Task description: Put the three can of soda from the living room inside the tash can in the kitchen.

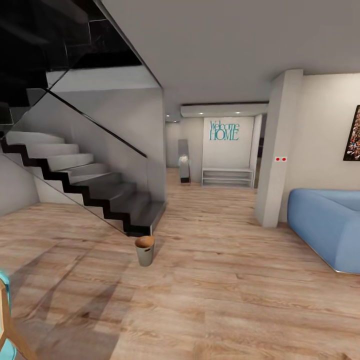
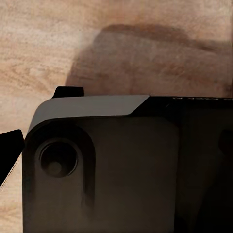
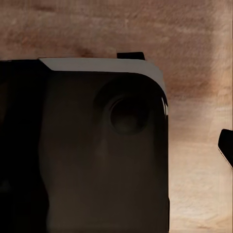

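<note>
No can of soda shows. I am in the living room, on a light wood plank floor [image 1: 215, 300]. A small round bin [image 1: 144, 250] with a brown top and a grey side stands by the foot of the stairs; I cannot tell whether it is the tash can. My left gripper [image 2: 116, 160] hangs over the robot's dark base, with one black fingertip [image 2: 10, 148] far out at the picture's edge. My right gripper [image 3: 116, 150] hangs the same way, with its fingertip [image 3: 226, 145] out at the edge. Both look open, with nothing between the fingers.
A dark staircase [image 1: 85, 185] with a glass rail rises at the left. At the right are a blue sofa [image 1: 327, 225] and a white pillar [image 1: 275, 150]. A hallway with a white shelf [image 1: 227, 176] and a "Welcome HOME" wall sign [image 1: 224, 131] leads straight ahead.
</note>
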Controlling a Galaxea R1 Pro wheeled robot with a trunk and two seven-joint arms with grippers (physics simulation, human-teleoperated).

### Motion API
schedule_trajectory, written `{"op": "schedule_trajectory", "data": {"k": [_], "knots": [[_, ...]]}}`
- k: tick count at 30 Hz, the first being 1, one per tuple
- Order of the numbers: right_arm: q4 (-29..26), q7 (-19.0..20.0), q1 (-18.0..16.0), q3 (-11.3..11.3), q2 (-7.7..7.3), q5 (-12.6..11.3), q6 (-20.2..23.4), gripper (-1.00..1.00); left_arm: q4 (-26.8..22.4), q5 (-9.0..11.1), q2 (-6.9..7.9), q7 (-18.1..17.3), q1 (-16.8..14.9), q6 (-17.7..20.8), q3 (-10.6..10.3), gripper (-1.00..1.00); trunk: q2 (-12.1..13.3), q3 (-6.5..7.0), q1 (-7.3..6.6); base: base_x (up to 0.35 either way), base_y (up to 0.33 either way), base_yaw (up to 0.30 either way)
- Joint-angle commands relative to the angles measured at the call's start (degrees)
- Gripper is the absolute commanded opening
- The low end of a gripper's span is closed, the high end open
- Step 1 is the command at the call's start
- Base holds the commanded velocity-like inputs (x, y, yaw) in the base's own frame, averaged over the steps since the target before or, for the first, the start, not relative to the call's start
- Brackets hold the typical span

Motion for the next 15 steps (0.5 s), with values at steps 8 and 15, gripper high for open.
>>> {"op": "schedule_trajectory", "data": {"k": [8,15], "knots": [[0.0,0.0,0.0,0.0,-0.01,0.0,0.0,1.0,0.0,0.0,0.0,0.0,0.0,0.0,0.0,1.0,0.0,0.0,0.0,0.338,0.0,0.0],[0.0,0.0,0.0,0.0,0.01,0.0,0.0,1.0,0.0,0.1,0.05,0.0,0.0,-0.1,0.0,1.0,0.0,0.0,0.0,0.337,0.0,0.0]]}}
